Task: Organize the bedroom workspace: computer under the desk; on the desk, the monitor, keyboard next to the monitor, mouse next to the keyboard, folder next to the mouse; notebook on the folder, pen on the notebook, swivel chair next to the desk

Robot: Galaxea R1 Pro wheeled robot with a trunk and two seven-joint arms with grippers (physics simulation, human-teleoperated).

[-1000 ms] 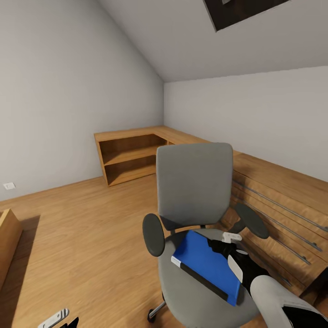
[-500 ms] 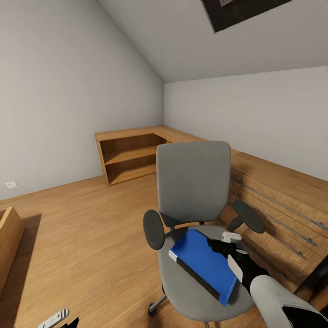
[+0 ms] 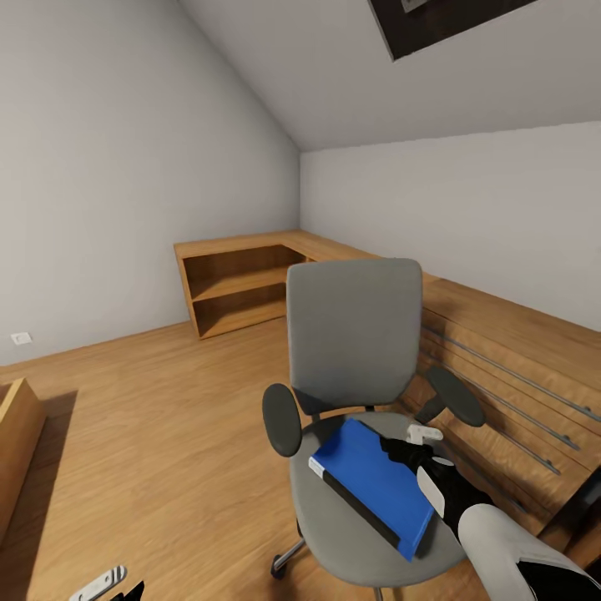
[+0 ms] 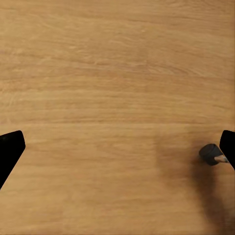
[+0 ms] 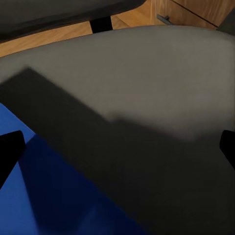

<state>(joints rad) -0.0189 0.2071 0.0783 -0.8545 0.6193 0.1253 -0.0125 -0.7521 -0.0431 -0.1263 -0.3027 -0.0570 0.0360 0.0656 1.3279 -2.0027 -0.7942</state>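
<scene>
The grey swivel chair (image 3: 355, 334) stands in the middle of the head view, its backrest on the far side of the seat. On its seat lies the blue folder (image 3: 371, 482), dark spine toward me. My right gripper (image 3: 401, 455) hovers low over the folder's far right edge and the seat. In the right wrist view this gripper (image 5: 117, 147) is open wide, with the folder (image 5: 44, 196) and the grey seat (image 5: 147, 73) below it. My left gripper (image 3: 107, 583) hangs low at the left. It is open (image 4: 117, 147) over bare wooden floor.
A light wooden dresser (image 3: 509, 376) with long metal handles runs along the right wall behind the chair. A wooden corner shelf (image 3: 238, 284) stands at the back. Wooden furniture (image 3: 12, 434) juts in at the left. A chair castor (image 4: 210, 154) sits near the left gripper.
A second ago the chair and the folder on it shifted slightly left and away in the picture, and the view moved a little. Nothing has moved in the last half second.
</scene>
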